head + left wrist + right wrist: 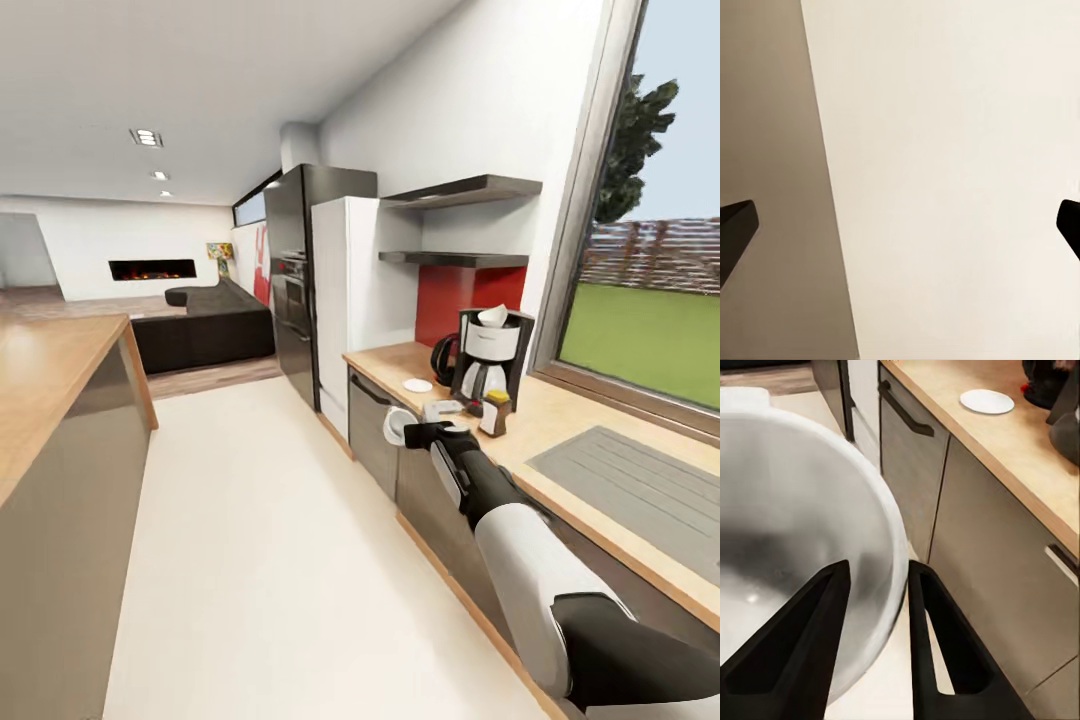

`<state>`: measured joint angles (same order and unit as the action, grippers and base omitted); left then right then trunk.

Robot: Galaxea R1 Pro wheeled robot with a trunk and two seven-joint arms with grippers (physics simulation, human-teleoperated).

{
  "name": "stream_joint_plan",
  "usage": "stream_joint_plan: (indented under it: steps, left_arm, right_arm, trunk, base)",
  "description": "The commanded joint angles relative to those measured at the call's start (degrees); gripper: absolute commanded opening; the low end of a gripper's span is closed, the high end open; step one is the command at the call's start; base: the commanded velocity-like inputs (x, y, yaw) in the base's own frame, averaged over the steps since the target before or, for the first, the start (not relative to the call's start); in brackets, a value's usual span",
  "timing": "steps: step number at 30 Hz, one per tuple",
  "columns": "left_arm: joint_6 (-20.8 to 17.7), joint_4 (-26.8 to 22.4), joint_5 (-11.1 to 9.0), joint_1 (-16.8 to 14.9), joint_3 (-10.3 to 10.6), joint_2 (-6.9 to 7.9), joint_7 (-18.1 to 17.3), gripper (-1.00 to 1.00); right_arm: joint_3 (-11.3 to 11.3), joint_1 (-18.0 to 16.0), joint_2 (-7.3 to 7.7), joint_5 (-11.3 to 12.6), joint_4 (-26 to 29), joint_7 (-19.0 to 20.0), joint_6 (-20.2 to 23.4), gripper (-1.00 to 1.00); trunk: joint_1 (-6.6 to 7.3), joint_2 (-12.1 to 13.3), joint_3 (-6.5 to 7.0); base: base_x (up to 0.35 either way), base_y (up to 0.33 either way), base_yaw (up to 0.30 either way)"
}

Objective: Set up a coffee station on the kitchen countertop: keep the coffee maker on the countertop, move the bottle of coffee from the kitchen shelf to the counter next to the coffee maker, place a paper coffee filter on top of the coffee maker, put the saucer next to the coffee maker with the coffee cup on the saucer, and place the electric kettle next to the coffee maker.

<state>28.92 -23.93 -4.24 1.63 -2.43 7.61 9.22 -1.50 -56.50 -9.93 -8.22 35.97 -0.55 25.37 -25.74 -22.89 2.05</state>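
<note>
1. In the head view, the robot stood in a kitchen aisle with a long wood-grain countertop [570,420] running along its right side, under a large window.
2. The right arm reached forward along the counter's edge. The right gripper [402,430] pinched the rim of the white coffee cup [396,425], holding it in the air just off the counter front.
3. In the right wrist view, the two dark fingers [802,652] straddled the cup's wall [832,510], one inside the bowl and one outside.
4. The saucer [417,385] lay flat on the countertop, a little beyond the cup and near the coffee maker [492,360].
5. A white paper coffee filter [492,316] sat on top of the coffee maker.
6. The dark electric kettle [445,358] stood just behind the machine's left side, against the red wall panel.
7. The bottle of coffee [494,412] stood upright just in front of the coffee maker.
8. In the left wrist view, the left gripper's [900,225] fingertips sat spread wide at opposite edges, above pale floor.
</note>
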Motion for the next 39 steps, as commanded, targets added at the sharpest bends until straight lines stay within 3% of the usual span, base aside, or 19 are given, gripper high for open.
stream_joint_plan:
  steps: [1, 26, 39]
  left_arm:
    - [0.1, -0.1, -0.4, 0.0, 0.1, 0.02, 0.0, 1.00]
    - [0.1, -0.1, -0.4, 0.0, 0.2, -0.02, 0.0, 1.00]
    - [0.1, -0.1, -0.4, 0.0, 0.2, -0.05, 0.0, 1.00]
  right_arm:
    - [-0.2, 0.0, -0.06, -0.5, 0.1, 0.2, 0.3, -1.00]
    - [-0.3, 0.0, -0.06, -0.7, -0.1, 0.3, 0.2, -1.00]
    - [-0.3, 0.0, -0.06, -0.7, -0.1, 0.3, 0.2, -1.00]
  trunk:
    - [-0.05, 0.0, -0.04]
    - [-0.05, 0.0, -0.14]
    - [-0.05, 0.0, -0.14]
  base:
    - [0.291, 0.182, 0.268]
    - [0.334, 0.020, 0.038]
    - [0.305, 0.191, 0.000]
